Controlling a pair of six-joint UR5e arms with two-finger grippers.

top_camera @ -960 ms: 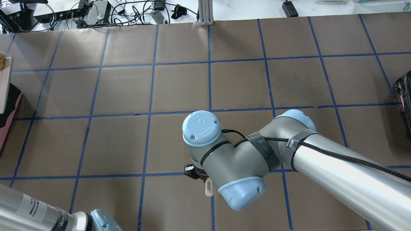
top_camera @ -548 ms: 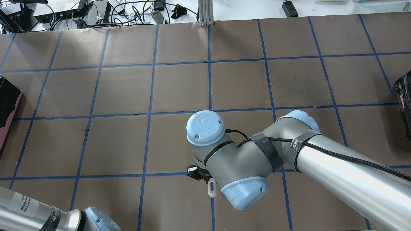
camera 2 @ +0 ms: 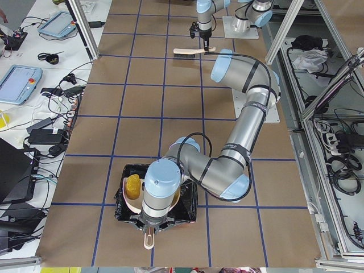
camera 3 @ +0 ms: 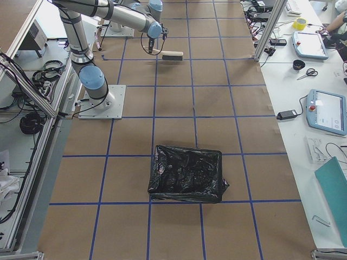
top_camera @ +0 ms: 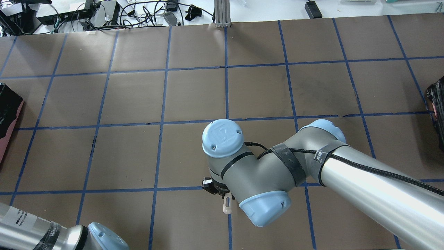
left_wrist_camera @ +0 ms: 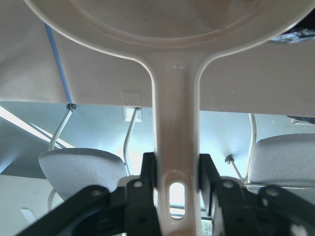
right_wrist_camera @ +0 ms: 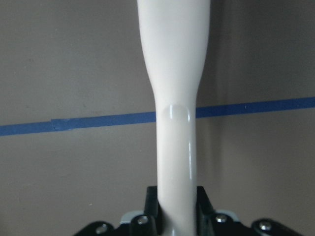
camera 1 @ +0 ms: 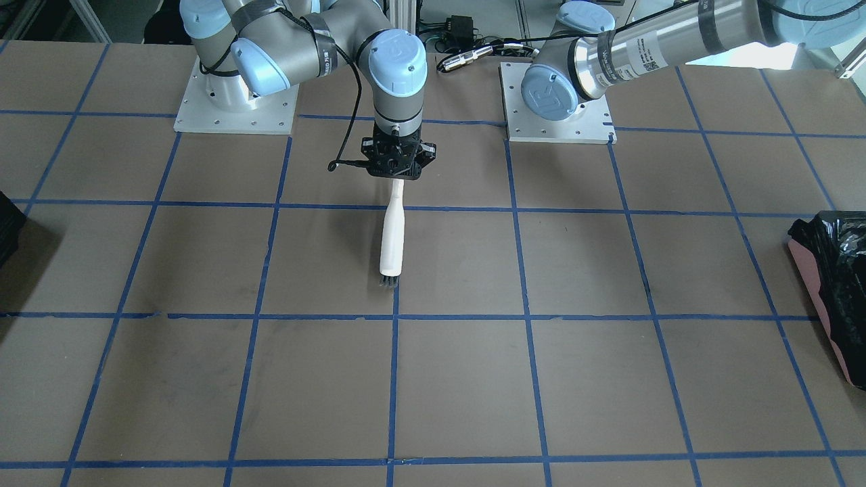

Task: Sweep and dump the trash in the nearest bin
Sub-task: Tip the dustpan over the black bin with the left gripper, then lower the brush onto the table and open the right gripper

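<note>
A lumpy golden-brown piece of trash [camera 2: 132, 186] is pictured lying, as far as can be told, in the white dustpan [camera 2: 149, 243]. The pan is held over the bin [camera 2: 187, 207], a pink-sided container lined with a glossy black bag and set at the left end of the desk [camera 1: 473, 379]. The other scraps cannot be made out.

The dustpan's handle is clamped between the jaws of the left gripper [left_wrist_camera: 176, 172], as is shown plainly from the left wrist, where the pan's rounded rim is spread beyond the handle. The left arm is bent low over the bin, and most of the pan is covered by its wrist in the view from the desk's left end.

Near the middle of the robot's edge of the desk, the white brush [camera 1: 391, 237] is gripped by the end of its handle in the jaws of the right gripper [camera 1: 396, 169]. The brush is pointed toward the operators' edge, with its dark bristles turned down close to the desk; whether they are touching it cannot be told.

A second container [camera 3: 187, 173], lined all in black, is set at the right end of the desk, well apart from both arms. The brown desk is crossed by blue tape lines [top_camera: 163, 97] in a grid.
</note>
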